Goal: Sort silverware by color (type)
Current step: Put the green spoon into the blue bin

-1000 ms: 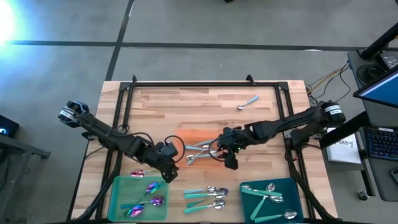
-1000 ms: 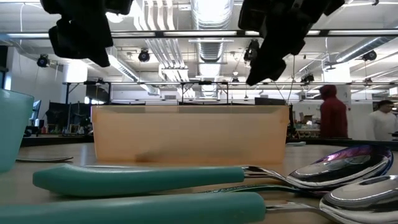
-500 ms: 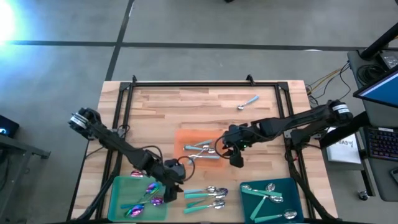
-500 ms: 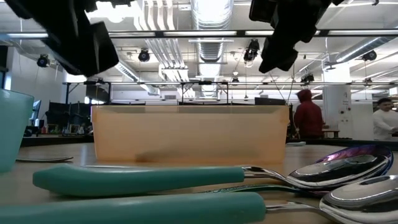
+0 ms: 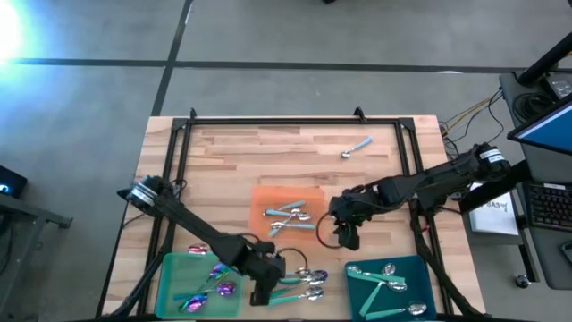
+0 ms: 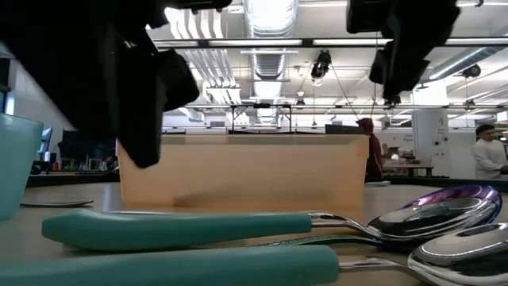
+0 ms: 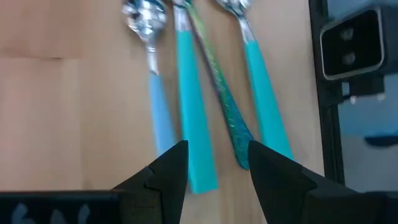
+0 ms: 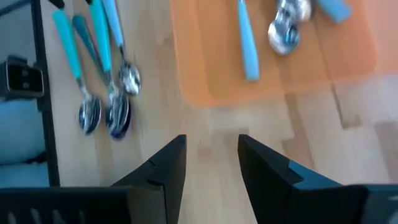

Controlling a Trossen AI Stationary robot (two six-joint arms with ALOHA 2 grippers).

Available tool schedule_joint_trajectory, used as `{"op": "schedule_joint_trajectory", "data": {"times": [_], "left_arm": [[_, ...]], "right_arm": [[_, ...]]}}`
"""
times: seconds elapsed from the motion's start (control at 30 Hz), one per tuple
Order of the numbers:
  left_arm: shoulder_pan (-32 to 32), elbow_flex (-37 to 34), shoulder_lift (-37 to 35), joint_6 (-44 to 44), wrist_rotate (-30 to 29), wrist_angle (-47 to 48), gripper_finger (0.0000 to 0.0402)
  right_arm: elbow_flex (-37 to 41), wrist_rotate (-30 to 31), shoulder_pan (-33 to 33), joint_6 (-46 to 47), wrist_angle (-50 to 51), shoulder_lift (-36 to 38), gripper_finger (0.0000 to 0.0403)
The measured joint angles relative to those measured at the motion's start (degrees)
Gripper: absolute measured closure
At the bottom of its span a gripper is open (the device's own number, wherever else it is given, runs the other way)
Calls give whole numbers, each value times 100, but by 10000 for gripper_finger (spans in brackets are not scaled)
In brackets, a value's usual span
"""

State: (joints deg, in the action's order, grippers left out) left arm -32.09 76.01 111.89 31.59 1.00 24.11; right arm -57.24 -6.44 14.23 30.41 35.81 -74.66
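Several spoons (image 5: 299, 282) lie loose on the wood near the table's near edge. My left gripper (image 5: 264, 286) hovers open over their handles. In the left wrist view it (image 7: 214, 165) stands above a light-blue handle (image 7: 160, 118), two teal handles (image 7: 193, 124) and a patterned green one (image 7: 221, 93). My right gripper (image 5: 347, 234) is open above bare wood off the near right corner of the orange tray (image 5: 286, 192), which holds a few spoons (image 5: 288, 217). The right wrist view shows it (image 8: 211, 155) between that tray (image 8: 273, 56) and the loose spoons (image 8: 106, 106).
A green tray (image 5: 170, 268) with purple-bowled spoons sits at the near left, a teal tray (image 5: 393, 286) with spoons at the near right. One spoon (image 5: 357, 148) lies alone toward the far edge, another (image 5: 198, 249) beside the green tray. People stand in the room behind.
My left gripper has travelled from beside the orange tray's near left corner toward the near edge and to the right, ending over the loose spoons. My right gripper has drawn back from the orange tray toward the right and near edge. No spoon has visibly moved.
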Motion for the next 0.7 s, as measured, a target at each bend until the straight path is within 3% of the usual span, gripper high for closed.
{"op": "schedule_joint_trajectory", "data": {"times": [0.2,0.4,0.7], "left_arm": [[-250,751,541,-157,-332,690,251],[-381,834,825,230,-1360,691,251],[-433,863,1024,655,-1483,630,251]], "right_arm": [[3,35,272,341,323,169,270],[3,52,496,624,295,261,269],[3,94,718,728,272,257,268]]}}
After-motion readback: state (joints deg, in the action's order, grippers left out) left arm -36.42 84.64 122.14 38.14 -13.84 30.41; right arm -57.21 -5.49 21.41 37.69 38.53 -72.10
